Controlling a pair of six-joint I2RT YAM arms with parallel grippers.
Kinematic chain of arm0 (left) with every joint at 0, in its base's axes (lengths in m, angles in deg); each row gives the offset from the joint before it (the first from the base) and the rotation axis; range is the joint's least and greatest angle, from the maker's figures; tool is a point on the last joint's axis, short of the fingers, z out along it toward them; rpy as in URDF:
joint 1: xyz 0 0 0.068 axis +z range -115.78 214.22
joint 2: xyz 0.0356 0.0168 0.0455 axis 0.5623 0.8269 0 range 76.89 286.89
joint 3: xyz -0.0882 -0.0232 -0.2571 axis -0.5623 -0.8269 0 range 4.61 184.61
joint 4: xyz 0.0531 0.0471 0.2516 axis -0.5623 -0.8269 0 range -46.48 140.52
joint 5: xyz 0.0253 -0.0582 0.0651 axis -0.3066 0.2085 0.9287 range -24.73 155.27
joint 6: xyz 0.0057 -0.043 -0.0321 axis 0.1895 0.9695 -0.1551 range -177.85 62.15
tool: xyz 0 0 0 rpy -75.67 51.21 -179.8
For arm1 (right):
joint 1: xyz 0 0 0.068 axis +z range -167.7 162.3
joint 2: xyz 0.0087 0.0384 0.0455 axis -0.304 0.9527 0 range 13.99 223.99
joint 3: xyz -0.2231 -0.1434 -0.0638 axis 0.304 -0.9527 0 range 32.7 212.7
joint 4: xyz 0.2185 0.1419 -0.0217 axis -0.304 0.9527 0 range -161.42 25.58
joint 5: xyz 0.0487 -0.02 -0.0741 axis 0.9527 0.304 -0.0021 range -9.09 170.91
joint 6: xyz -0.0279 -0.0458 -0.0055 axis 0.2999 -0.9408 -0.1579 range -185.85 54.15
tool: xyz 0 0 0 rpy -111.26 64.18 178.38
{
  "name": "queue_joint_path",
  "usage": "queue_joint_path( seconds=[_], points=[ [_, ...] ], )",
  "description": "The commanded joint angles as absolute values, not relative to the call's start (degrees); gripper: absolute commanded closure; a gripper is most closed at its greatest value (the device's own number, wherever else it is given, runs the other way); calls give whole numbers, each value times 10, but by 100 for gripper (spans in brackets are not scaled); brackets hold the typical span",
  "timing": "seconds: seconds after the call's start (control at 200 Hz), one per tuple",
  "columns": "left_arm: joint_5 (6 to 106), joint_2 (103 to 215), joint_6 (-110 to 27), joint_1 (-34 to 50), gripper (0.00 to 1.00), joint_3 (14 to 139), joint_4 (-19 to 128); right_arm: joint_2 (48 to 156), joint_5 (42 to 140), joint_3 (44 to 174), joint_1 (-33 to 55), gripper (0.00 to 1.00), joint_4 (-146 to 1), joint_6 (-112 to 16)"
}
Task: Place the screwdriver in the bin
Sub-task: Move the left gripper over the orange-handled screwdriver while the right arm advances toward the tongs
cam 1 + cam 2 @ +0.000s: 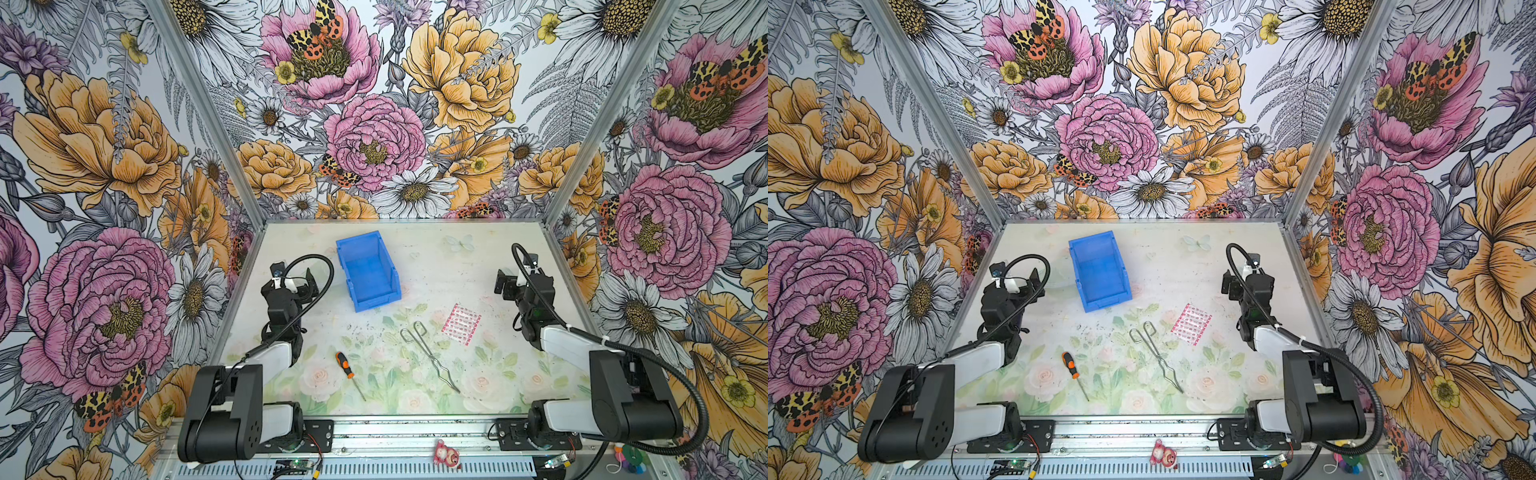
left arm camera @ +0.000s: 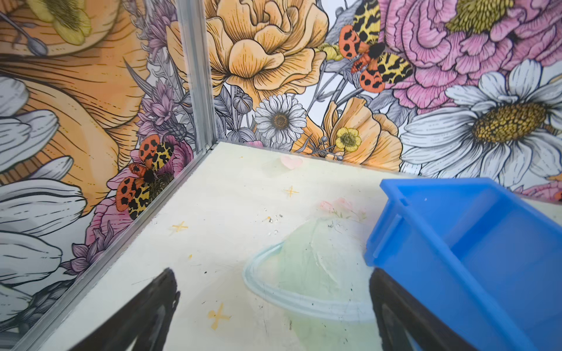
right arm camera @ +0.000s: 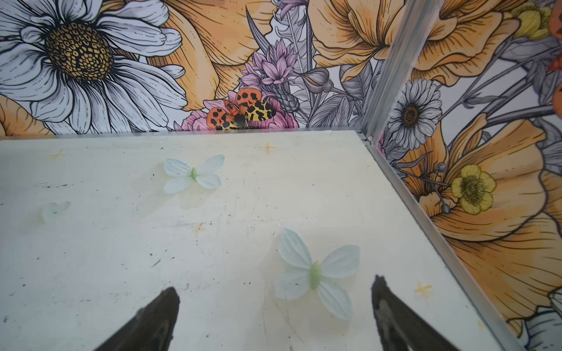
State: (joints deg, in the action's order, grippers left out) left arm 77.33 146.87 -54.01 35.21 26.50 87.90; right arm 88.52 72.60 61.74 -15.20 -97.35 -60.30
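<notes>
Flower-papered walls surround a bench (image 1: 449, 282) where the screwdriver (image 1: 348, 370) lies near the front, well apart from the open, empty left jaws beside the blue bin (image 1: 378, 302) and the open, empty right jaws.

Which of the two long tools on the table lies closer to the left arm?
The screwdriver, the one with the orange-and-black handle. The all-metal tongs with loop handles lie further to the right.
</notes>
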Motion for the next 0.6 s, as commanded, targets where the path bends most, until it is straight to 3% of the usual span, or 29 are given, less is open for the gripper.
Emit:
queue_joint_path(
  seconds=[0.0, 0.135, 0.255, 0.395, 0.591],
  points=[
    [813, 1405, -468, 357, 1, 313, 674, 806, 684, 641, -122, 1, -836, -564],
    [803, 1349, -347, 354, 1, 377, 473, 728, 628, 686, -91, 1, -662, -441],
    [728, 1312, -288, 333, 1, 402, 348, 686, 681, 719, -72, 1, -524, -376],
    [658, 1262, -242, 292, 1, 396, 253, 654, 779, 727, -38, 0, -462, -346],
    [665, 1190, -196, 196, 1, 398, 118, 626, 750, 729, 90, 0, -431, -356]
  ],
)
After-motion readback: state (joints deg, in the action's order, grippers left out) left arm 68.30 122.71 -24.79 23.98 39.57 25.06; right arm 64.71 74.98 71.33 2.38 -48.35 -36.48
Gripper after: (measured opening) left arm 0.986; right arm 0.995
